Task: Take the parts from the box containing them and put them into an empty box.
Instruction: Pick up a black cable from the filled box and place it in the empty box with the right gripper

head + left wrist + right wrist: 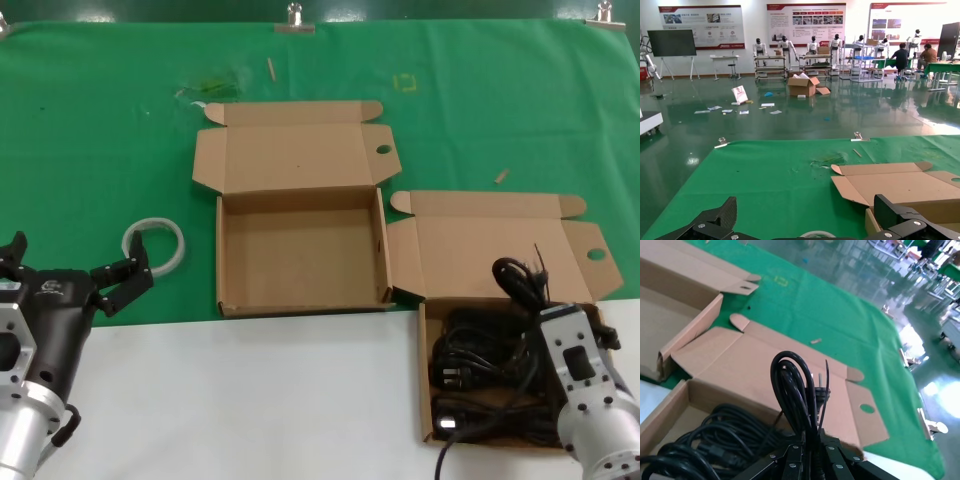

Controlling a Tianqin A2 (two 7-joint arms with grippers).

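The right end effector (541,300) is clamped on one coiled cord (520,278), whose loop stands up above the fingers over the near-right box (425,400), the one still full of black cords (480,370). The held coil looks lifted, though its lower turns run down among the rest, so I cannot tell whether it is free of them.

To do this step well, I would raise the coil straight up until no strand trails into the pile, watching for a plug or loop snagged below. A slow lift matters, since a tangled neighbour could come along and drop on the bench (250,400). Next comes a carry to the left and a little farther away, high enough to pass over the near-right box's folded-back lid (490,245) and the side wall of the empty box (300,245). Release should come low over the middle of that box so the springy loops settle inside rather than hang over a wall.

The left end effector (122,280) waits at the near left with its fingers spread, holding nothing, just beside the white tape ring (155,245).
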